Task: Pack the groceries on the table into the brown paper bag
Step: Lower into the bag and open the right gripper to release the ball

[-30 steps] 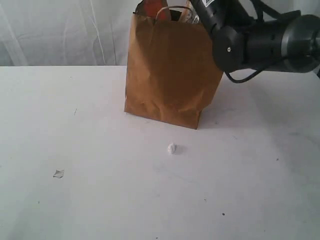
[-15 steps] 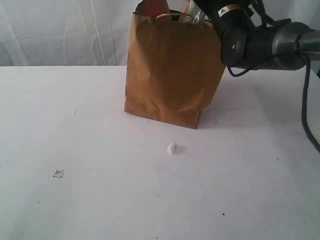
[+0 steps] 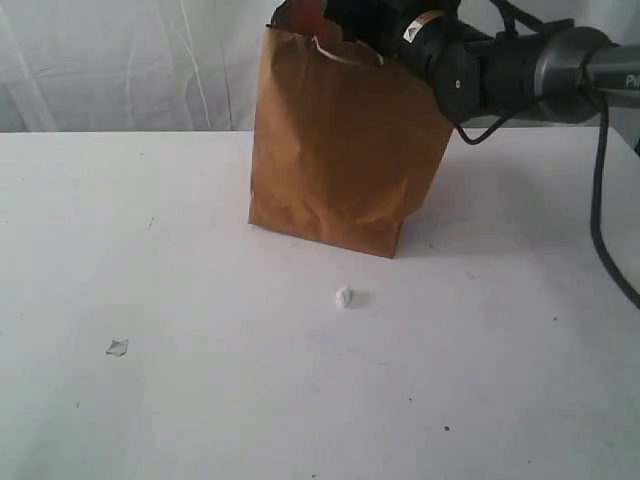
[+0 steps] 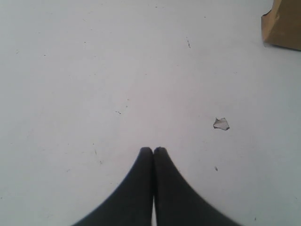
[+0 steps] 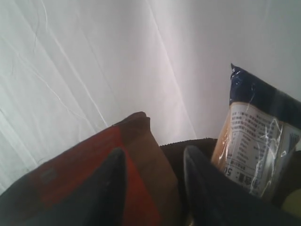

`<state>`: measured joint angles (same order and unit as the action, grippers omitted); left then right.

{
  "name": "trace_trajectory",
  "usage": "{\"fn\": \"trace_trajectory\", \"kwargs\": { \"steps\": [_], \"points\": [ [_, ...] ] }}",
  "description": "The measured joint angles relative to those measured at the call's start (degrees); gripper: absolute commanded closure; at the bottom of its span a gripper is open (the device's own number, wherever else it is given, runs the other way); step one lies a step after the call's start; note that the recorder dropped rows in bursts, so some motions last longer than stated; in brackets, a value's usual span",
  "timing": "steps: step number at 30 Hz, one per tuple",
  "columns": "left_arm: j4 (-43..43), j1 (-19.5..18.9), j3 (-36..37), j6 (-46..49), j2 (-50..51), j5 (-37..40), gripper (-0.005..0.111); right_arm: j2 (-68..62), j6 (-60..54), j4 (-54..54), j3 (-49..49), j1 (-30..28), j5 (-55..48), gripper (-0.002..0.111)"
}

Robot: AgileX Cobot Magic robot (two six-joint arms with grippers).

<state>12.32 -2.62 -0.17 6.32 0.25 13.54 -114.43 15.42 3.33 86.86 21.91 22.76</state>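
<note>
Bag (image 3: 340, 150) holds brown pouch (image 5: 89, 179), dark-blue-and-white packet (image 5: 256, 141); right pincer (image 5: 153, 151) spread at mouth; left pincer (image 4: 153, 150) pressed together over table (image 4: 70, 70).

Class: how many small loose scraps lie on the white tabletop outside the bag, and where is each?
2. A white crumb lies in front of the brown paper bag; a flat greyish scrap lies farther left and nearer the camera. Others could be hidden behind the bag.

1. Left claw (image 4: 153, 151): fingers pressed together along their full length, tips meeting.
2. Right arm (image 3: 520, 75): forearm roughly level, reaching in from the right edge of the exterior view toward the middle.
3. Right claw (image 5: 154, 157): fingers spread apart, with a clear gap between the tips.
</note>
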Motion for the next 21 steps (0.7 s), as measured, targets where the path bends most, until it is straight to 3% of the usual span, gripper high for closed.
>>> {"fn": "trace_trajectory", "kwargs": {
  "steps": [6, 11, 17, 21],
  "points": [
    [0.0, 0.0, 0.0, 0.0, 0.0, 0.0, 0.107, 2.34, -1.18, -0.31, 0.0, 0.0, -4.6, 0.07],
    [0.0, 0.0, 0.0, 0.0, 0.0, 0.0, 0.107, 8.32, -11.55, -0.39, 0.0, 0.0, -22.76, 0.079],
    [0.0, 0.0, 0.0, 0.0, 0.0, 0.0, 0.107, 15.86, -21.52, -4.03, 0.2, 0.0, -45.68, 0.108],
    [0.0, 0.0, 0.0, 0.0, 0.0, 0.0, 0.107, 20.62, -22.62, -6.82, 0.2, 0.0, -55.89, 0.108]
  ]
}}
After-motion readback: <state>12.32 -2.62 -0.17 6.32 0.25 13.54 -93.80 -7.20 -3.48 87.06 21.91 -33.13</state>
